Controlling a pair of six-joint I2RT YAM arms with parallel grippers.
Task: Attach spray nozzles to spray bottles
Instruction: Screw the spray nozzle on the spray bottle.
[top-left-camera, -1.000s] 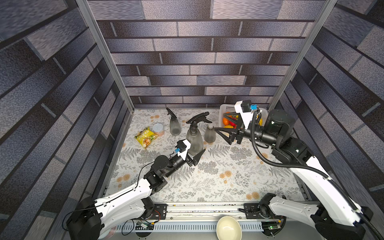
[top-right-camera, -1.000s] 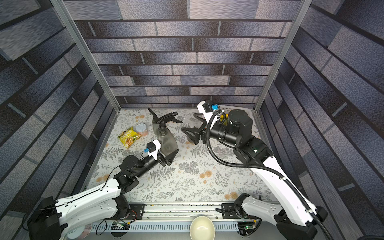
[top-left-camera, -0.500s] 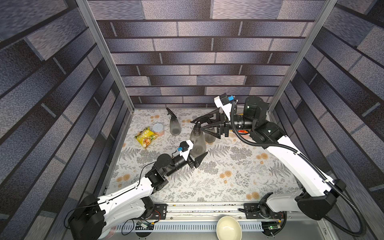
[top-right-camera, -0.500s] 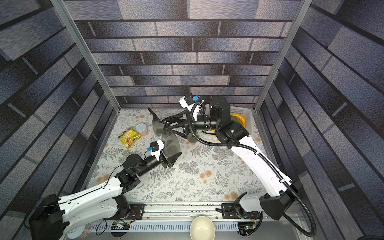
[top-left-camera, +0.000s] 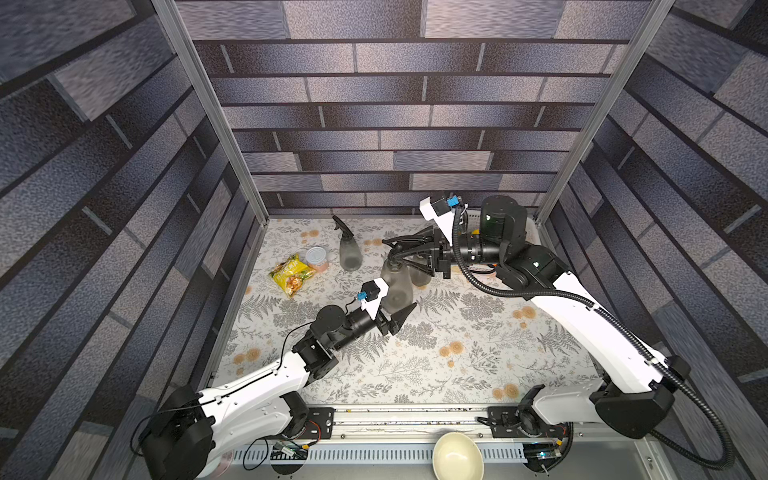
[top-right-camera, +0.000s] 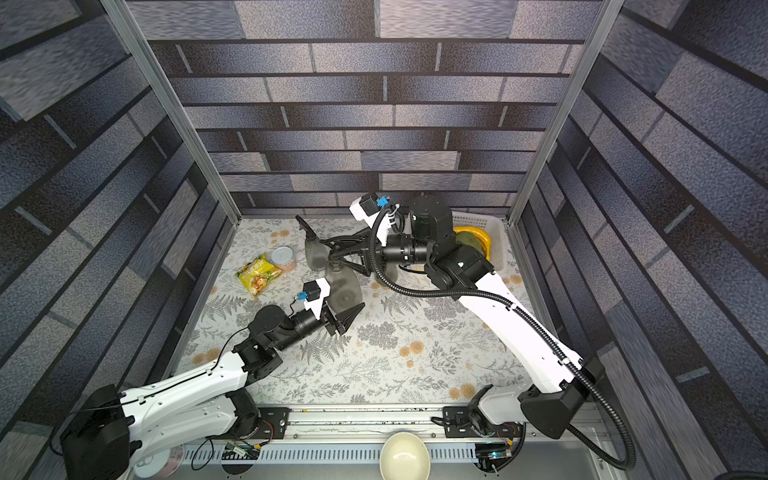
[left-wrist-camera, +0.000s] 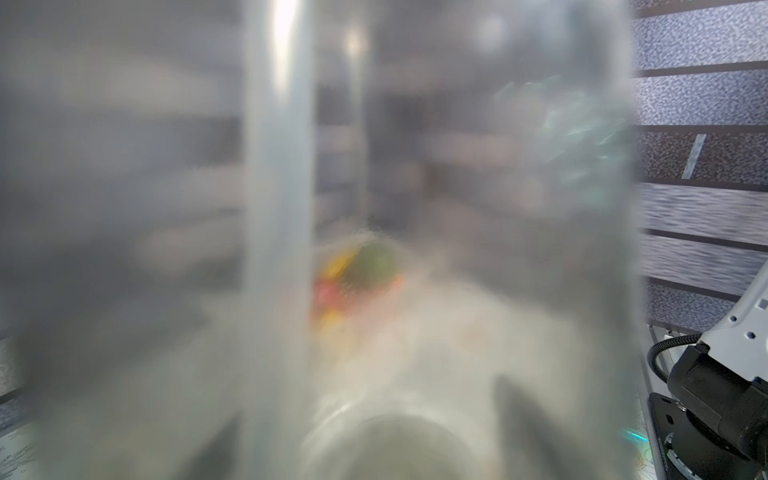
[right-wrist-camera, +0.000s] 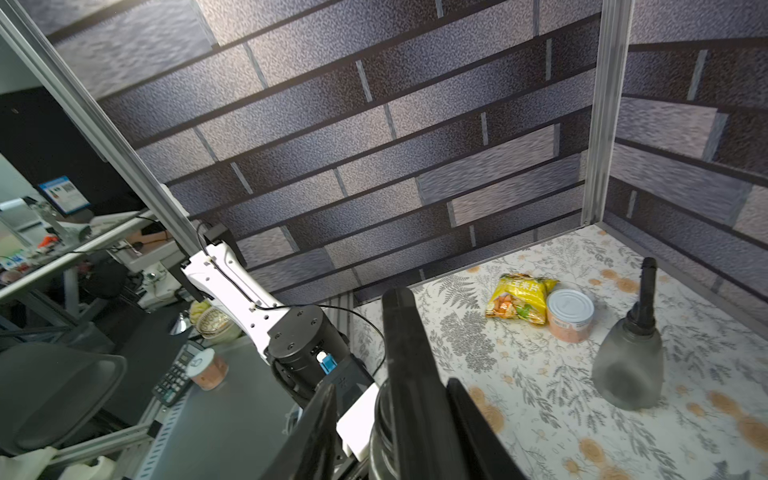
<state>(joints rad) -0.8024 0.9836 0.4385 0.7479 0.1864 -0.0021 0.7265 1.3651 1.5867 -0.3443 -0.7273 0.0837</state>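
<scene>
Right gripper (top-left-camera: 391, 250) straddles the black spray nozzle (right-wrist-camera: 403, 353) atop the centre-frame bottle (top-left-camera: 397, 286) clasped by the left gripper (top-left-camera: 395, 309), clench we cannot confirm; we count the leftward bottle (top-left-camera: 350, 257) nozzled, the third bottle (top-left-camera: 422, 277) half hidden.

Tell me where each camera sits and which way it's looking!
Both top views: high over the front edge, looking down at the table; the left arm and right arm show, the left gripper holding a bottle.
Left wrist: on the left arm, close up to that bottle, blurry; a bit of the right arm shows.
Right wrist: on the right arm, facing the left wall; the right gripper straddles the black nozzle, the left arm beyond.
Shared: right wrist and top views see the can.
</scene>
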